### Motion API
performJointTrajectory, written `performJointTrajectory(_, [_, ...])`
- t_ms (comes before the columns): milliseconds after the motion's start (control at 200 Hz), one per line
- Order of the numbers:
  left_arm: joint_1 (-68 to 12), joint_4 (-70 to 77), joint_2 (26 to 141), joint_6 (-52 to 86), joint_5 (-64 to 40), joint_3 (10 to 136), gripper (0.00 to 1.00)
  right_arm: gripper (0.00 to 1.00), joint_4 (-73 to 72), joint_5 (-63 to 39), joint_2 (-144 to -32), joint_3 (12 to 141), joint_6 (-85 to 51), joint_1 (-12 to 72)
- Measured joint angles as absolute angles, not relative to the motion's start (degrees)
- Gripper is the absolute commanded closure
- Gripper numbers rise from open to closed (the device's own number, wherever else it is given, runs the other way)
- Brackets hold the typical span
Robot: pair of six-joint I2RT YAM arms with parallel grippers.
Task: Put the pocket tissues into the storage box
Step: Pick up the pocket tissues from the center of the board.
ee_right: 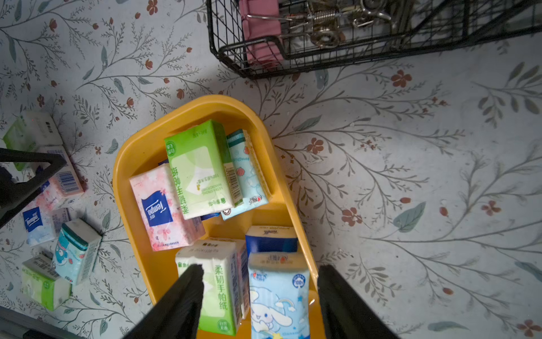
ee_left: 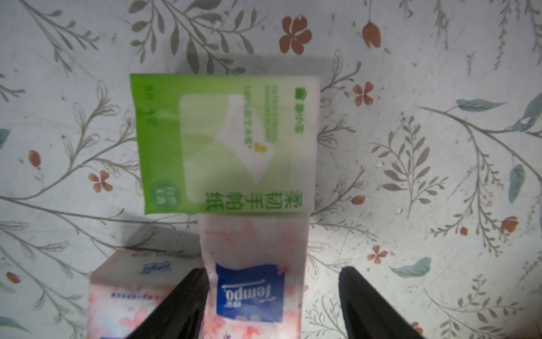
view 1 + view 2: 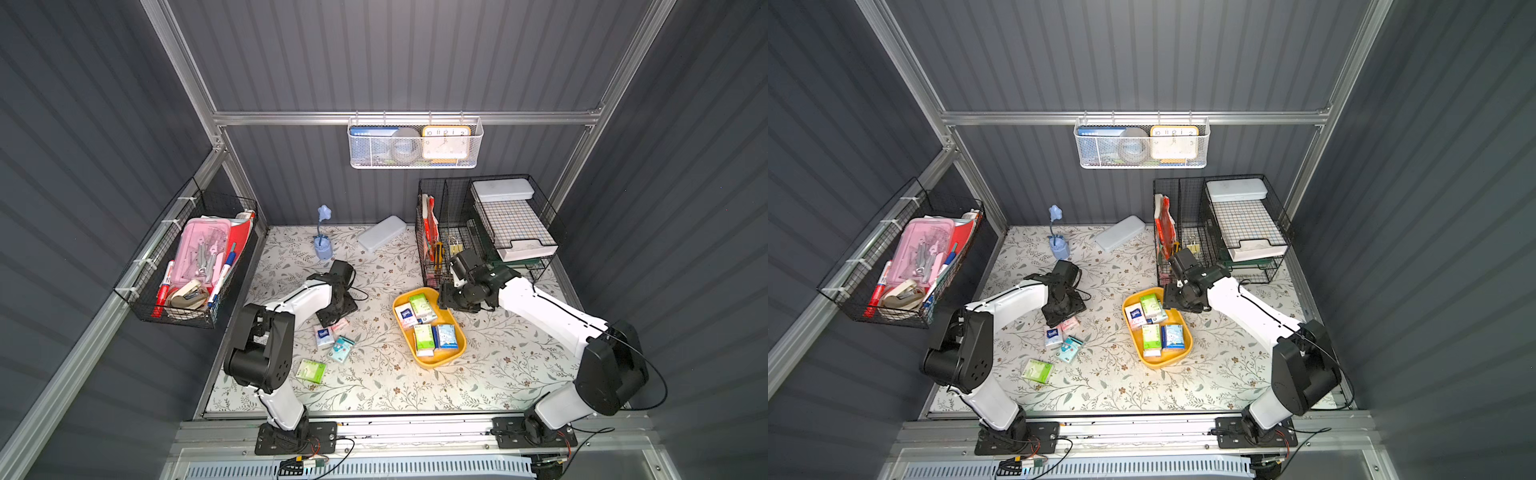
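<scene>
Left gripper spread astride pink Tempo packet, lined up for your pinch | right gripper spread, empty, hovers over yellow storage tray, clear of your pickup.

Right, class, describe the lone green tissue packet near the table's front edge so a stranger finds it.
On the floral table, find the loose packets outside the yellow storage box. The green packet lies nearest the front edge, alone; the others cluster farther back by the left gripper.

Grey ribbed walls; floral tabletop; aluminium frame.
</scene>
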State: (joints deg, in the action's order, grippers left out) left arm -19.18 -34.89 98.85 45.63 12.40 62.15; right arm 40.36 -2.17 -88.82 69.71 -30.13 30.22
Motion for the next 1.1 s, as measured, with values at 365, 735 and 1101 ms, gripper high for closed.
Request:
performJointTrajectory(365, [-19.18, -34.2, 99.31, 45.45, 12.38, 62.13, 0.4, 0.34, 40.71, -2.17, -90.17, 71.13, -29.91, 30.22])
performJointTrajectory(735, [-19.14, -33.69, 99.88, 44.07, 12.4, 62.15, 0.63, 0.34, 40.77, -2.13, -90.21, 71.16, -29.89, 30.22])
performJointTrajectory(1101, [-19.11, -33.71, 99.37, 43.64, 11.7, 62.54, 0.71, 0.34, 40.77, -2.13, -90.21, 71.16, -29.89, 30.22])
